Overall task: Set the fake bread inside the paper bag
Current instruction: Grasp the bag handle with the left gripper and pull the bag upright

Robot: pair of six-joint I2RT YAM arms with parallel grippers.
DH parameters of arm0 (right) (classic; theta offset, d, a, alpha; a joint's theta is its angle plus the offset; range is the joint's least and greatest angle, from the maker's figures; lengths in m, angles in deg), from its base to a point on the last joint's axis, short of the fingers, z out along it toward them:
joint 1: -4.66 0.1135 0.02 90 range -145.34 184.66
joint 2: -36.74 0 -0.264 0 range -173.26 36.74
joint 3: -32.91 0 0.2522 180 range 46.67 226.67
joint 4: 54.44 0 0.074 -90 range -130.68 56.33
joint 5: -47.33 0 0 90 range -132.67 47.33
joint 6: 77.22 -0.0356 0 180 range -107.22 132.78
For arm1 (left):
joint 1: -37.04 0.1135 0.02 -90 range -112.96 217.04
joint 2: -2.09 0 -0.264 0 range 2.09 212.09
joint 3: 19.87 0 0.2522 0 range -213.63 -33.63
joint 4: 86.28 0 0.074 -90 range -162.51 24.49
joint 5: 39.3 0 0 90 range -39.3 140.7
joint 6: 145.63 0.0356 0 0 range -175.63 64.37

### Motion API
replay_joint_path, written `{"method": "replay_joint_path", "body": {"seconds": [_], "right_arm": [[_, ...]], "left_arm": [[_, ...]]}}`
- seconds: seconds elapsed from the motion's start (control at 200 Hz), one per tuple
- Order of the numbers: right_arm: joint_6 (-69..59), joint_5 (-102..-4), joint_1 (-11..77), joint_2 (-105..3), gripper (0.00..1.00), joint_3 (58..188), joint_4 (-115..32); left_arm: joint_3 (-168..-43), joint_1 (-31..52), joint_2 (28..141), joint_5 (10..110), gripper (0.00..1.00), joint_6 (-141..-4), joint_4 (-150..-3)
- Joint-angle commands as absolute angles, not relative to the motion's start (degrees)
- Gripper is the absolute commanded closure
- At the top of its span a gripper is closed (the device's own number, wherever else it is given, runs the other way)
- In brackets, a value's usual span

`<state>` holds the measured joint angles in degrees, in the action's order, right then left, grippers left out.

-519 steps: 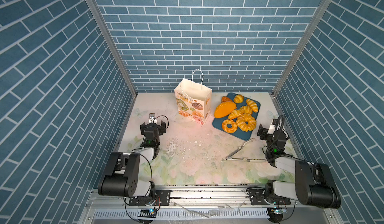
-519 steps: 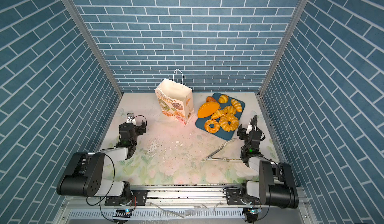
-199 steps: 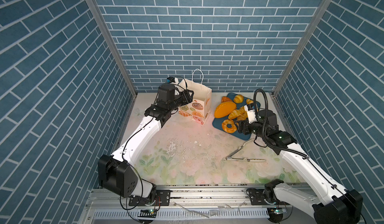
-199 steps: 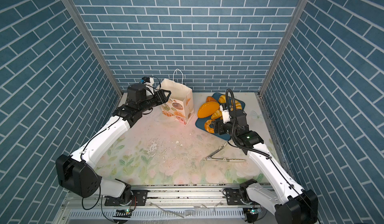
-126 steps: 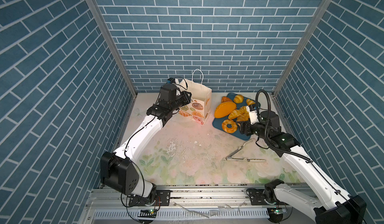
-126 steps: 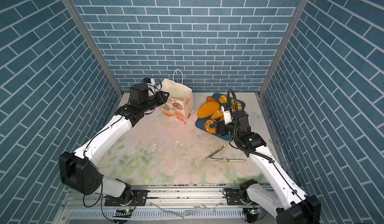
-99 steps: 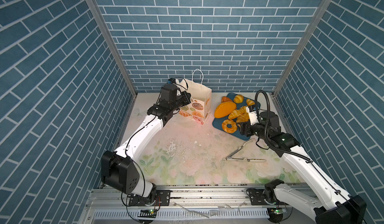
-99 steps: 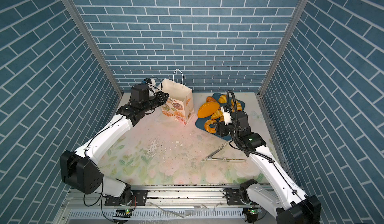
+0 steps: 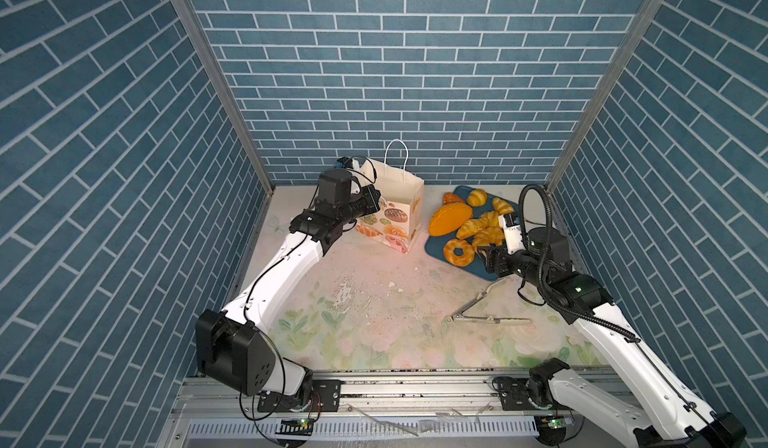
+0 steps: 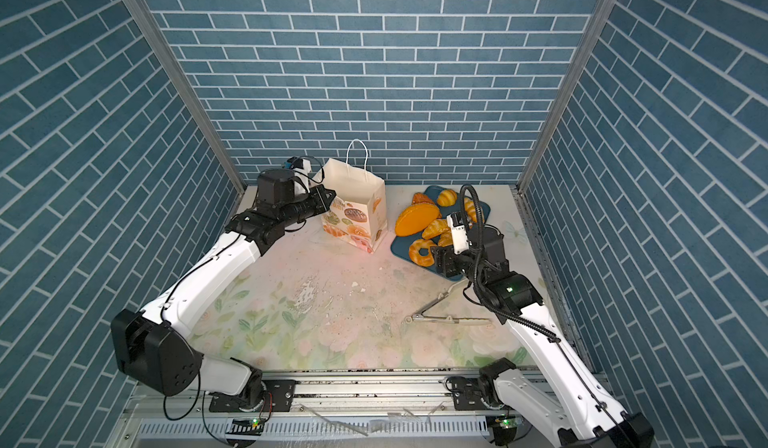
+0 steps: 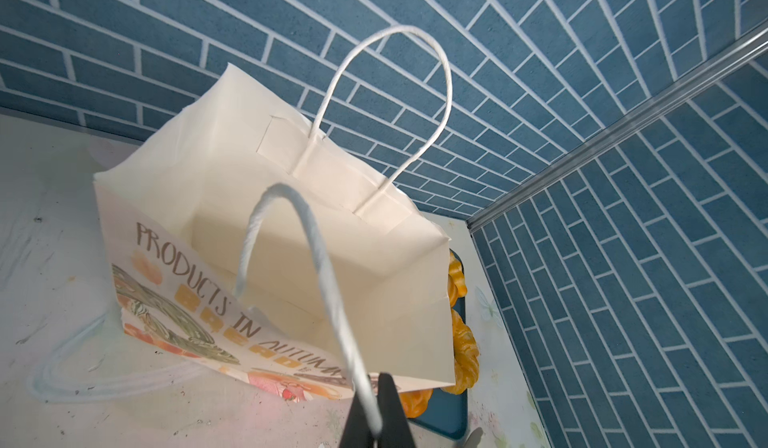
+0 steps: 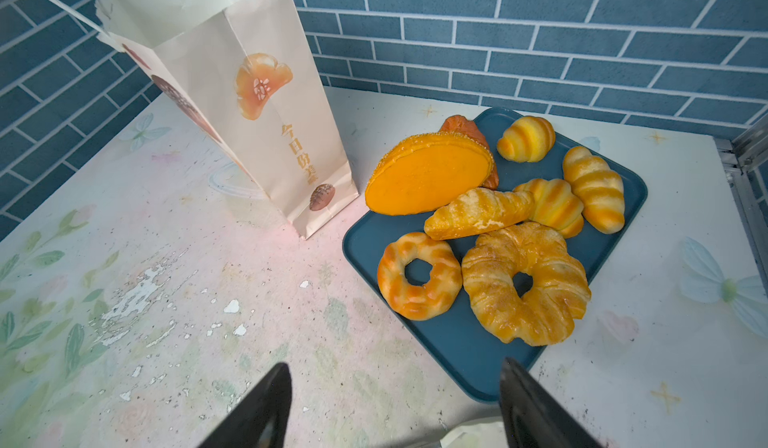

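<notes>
Quick status: the paper bag (image 11: 232, 167) stands open on the worktop (image 12: 187, 342), and looking down its mouth I only see bare paper. My left claw (image 11: 376, 400) is pinched together on its near cord handle (image 11: 328, 284). All the bread (image 12: 525, 284) sits piled on the blue tray (image 12: 457, 350) just beside the bag: a loaf (image 12: 428, 176), croissants (image 12: 478, 213) and two rings (image 12: 419, 275). My right claw (image 12: 395, 367) hangs with its jaws apart over the tray's near corner. The rings are just ahead of it, not touching.
</notes>
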<state>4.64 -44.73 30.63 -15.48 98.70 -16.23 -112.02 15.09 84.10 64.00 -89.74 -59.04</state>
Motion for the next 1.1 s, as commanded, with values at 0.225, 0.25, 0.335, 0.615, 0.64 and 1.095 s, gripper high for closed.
{"method": "replay_joint_path", "body": {"seconds": [0.225, 0.25, 0.335, 0.615, 0.64, 1.095], "right_arm": [[2.4, -44.4, 32.1, -16.9, 0.23, 100.9, -17.2], [2.3, -44.4, 32.2, -17.0, 0.23, 101.0, -17.4], [2.3, -44.1, 32.6, -17.6, 0.23, 101.3, -17.8], [2.2, -43.5, 33.6, -20.0, 0.23, 101.6, -19.5], [2.2, -43.4, 33.7, -20.2, 0.23, 101.7, -19.7], [2.7, -39.9, 35.2, -20.8, 0.23, 102.3, -20.9]], "left_arm": [[-109.9, 15.6, 78.0, 69.9, 1.0, -84.2, -56.6], [-109.7, 15.6, 77.8, 70.5, 1.0, -83.9, -56.5], [-109.1, 15.6, 77.2, 73.0, 1.0, -83.0, -55.9], [-106.9, 15.6, 75.2, 81.3, 1.0, -79.2, -57.0], [-106.7, 15.6, 75.2, 81.8, 1.0, -79.3, -57.3], [-110.5, 11.7, 80.1, 88.1, 1.0, -79.1, -61.7]]}}
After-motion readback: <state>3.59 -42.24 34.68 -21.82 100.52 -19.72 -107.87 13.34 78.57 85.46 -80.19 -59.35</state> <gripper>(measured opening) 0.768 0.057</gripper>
